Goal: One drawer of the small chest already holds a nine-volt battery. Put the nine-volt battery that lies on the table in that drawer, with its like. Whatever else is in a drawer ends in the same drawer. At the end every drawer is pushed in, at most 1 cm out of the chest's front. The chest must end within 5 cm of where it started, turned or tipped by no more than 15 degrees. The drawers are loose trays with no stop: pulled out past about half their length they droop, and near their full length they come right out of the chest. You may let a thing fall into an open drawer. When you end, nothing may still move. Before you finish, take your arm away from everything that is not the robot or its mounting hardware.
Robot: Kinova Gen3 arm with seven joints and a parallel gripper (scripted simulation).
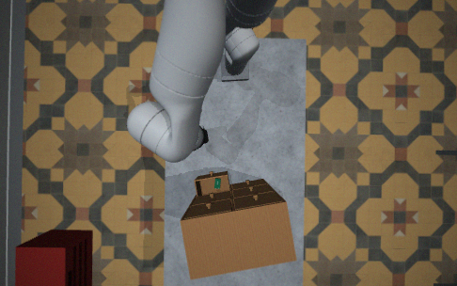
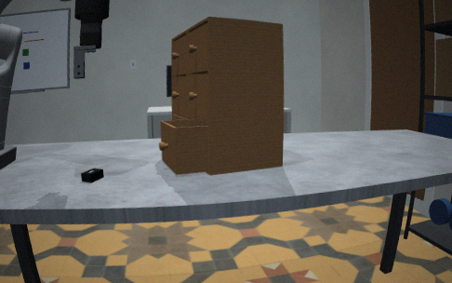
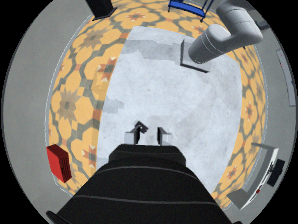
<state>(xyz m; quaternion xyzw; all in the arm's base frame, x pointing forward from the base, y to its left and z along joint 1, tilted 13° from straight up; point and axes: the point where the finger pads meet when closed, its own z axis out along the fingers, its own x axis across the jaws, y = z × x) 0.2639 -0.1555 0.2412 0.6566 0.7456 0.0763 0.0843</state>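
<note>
Overhead, hand [image 2: 79,70] [image 3: 148,132] pointing down, fingers apart, above table [image 1: 277,141] [image 2: 325,158] [image 3: 150,90]

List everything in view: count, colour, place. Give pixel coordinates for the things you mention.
grey stone-look table [image 1: 282,118] [image 2: 325,154] [image 3: 165,95]: 1, centre
brown wooden chest [image 1: 240,240] [image 2: 246,93]: 1, on table
pulled-out brown drawer [image 1: 206,187] [image 2: 188,149]: 1, bottom of chest
closed drawers: 5, brown, in chest
small green rectangular item [image 1: 217,183]: 1, inside pulled-out drawer
black block-shaped battery [image 2: 92,176] [image 3: 143,128]: 1, on table, before chest
red box-like unit [image 1: 41,265] [image 3: 59,162]: 1, beyond table edge
patterned tile floor [image 1: 85,150] [image 2: 232,233] [image 3: 67,102]: 1, yellow/grey/rust, below
background: whiteboard [image 2: 46,37], black metal shelf rack [image 2: 421,60]: 1 each
grey arm [image 1: 188,61] [image 2: 6,51] [image 3: 220,42]: 1
dark jaws: 1 pair, open, above table
</note>
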